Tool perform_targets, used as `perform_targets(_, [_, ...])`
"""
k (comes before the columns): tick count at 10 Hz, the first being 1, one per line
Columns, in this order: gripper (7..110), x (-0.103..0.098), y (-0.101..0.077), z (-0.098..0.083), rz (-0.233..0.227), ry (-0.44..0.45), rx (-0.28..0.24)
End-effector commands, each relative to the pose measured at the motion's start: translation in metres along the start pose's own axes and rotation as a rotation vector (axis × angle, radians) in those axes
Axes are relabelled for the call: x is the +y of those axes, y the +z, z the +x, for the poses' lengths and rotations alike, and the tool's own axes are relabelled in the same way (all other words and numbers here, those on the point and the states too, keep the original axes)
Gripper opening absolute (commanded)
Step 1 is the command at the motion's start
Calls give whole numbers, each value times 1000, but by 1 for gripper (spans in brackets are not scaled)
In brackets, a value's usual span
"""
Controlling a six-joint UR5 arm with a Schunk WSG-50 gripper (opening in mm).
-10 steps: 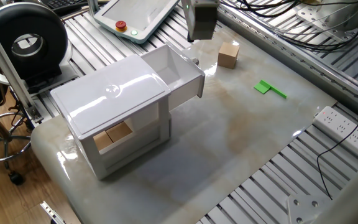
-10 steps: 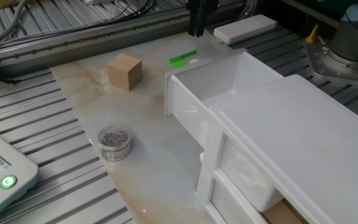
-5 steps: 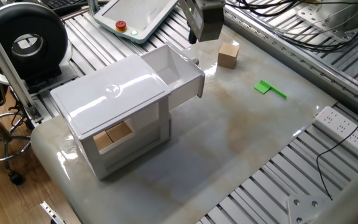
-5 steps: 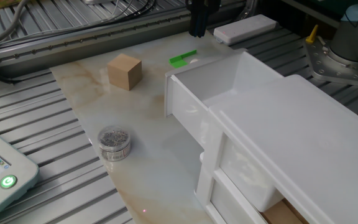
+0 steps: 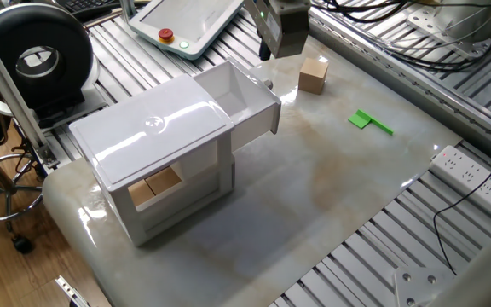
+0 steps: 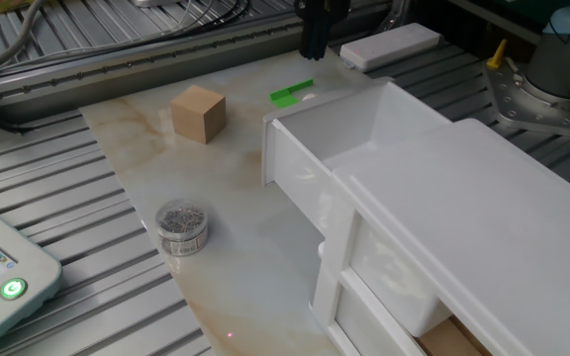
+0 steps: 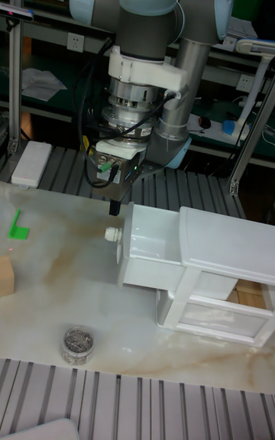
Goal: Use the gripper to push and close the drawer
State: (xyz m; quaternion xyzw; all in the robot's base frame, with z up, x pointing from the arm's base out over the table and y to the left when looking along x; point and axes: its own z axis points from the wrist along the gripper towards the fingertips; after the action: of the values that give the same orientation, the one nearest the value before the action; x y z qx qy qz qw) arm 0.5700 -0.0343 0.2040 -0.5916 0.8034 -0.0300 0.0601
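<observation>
The white drawer (image 5: pixel 247 101) stands pulled out of its white cabinet (image 5: pixel 156 128), and its tray holds nothing. Its front panel (image 7: pixel 143 250) carries a small knob (image 7: pixel 113 234). My gripper (image 7: pixel 114 208) hangs in the air just above and in front of that panel, touching nothing. The dark fingers (image 6: pixel 313 44) point down and look pressed together, with nothing held. In one fixed view the gripper (image 5: pixel 267 51) shows beyond the drawer's far corner. The other fixed view has the drawer (image 6: pixel 336 140) in the middle and the gripper (image 6: pixel 313 49) at the top edge.
A wooden block (image 5: pixel 313 74), a green piece (image 5: pixel 370 122) and a small jar of metal bits (image 6: pixel 181 226) lie on the table in front of the drawer. Wooden blocks (image 5: pixel 156 185) sit in the cabinet's lower bay. A teach pendant (image 5: pixel 186 21) lies behind.
The gripper has shifted slightly to the right and turned a little in one fixed view. The drawer has not moved.
</observation>
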Motion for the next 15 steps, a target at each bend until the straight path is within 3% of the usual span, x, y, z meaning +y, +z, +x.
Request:
perform_targets(1, [7, -1, -1, 10, 2, -43, 39])
perform_targets(4, [7, 8, -1, 13, -32, -30, 49])
perform_targets(10, [7, 11, -3, 26, -44, 55, 103])
perform_targets(13, [7, 19, -3, 23, -77, 35, 89])
perform_targets(15, [7, 32, 1, 19, -128, 9, 93])
